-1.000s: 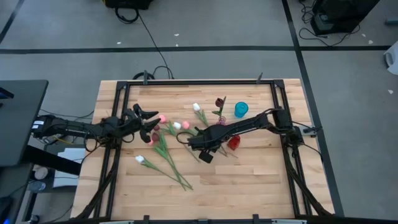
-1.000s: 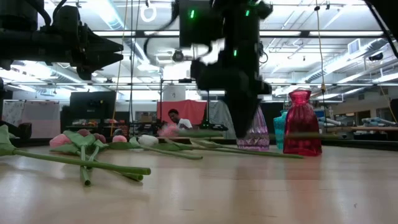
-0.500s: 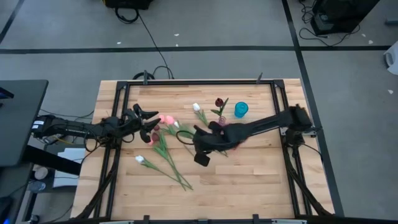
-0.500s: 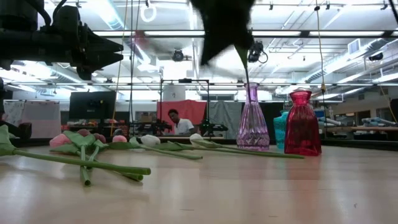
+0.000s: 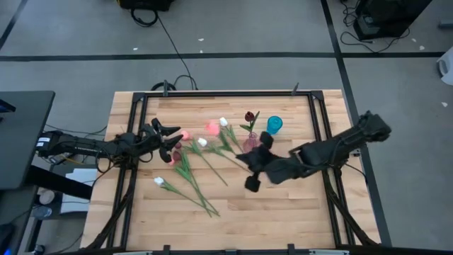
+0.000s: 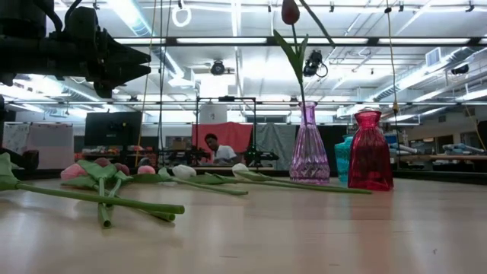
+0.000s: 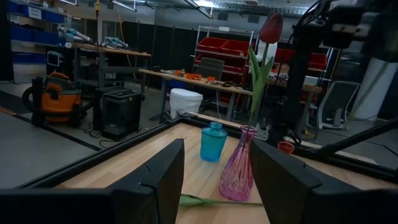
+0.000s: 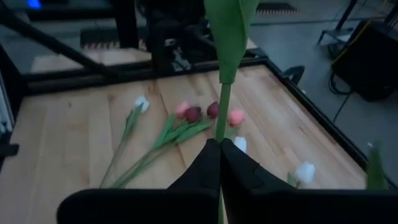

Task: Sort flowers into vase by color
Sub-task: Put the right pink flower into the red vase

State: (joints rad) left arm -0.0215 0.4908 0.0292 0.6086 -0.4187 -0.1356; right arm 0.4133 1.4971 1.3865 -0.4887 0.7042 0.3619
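My right gripper [image 5: 247, 158] hangs high over the table's middle, shut on a pink flower [image 5: 211, 127] whose head points toward the table's left. A maroon flower [image 6: 290, 11] stands with its stem in the pink vase [image 6: 308, 148]. Beside that vase stand the red vase [image 6: 369, 150] and the blue vase [image 7: 213, 142]. Several more flowers [image 5: 185, 164] lie on the table's left half, white, pink and maroon. My left gripper [image 5: 167, 138] waits open above them at the left. My right gripper pinches the pink flower's green stem [image 8: 221, 127] between its two fingers. The stem runs on past the fingertips to a leaf [image 8: 229, 28]; the head is out of the wrist view. The fingers slant slightly downward from the table's right. The flower is lifted clear of the table.
Dark frame rails [image 5: 315, 120] run along the table's left, far and right sides. Most of the near half of the wooden table [image 5: 283, 219] is bare wood. A person sits far off in the room behind [image 6: 214, 146].
My right gripper has risen from the flowers at the table's middle, tipping from pointing down to nearly level. The pink flower has come up with it, lifted clear of the table.
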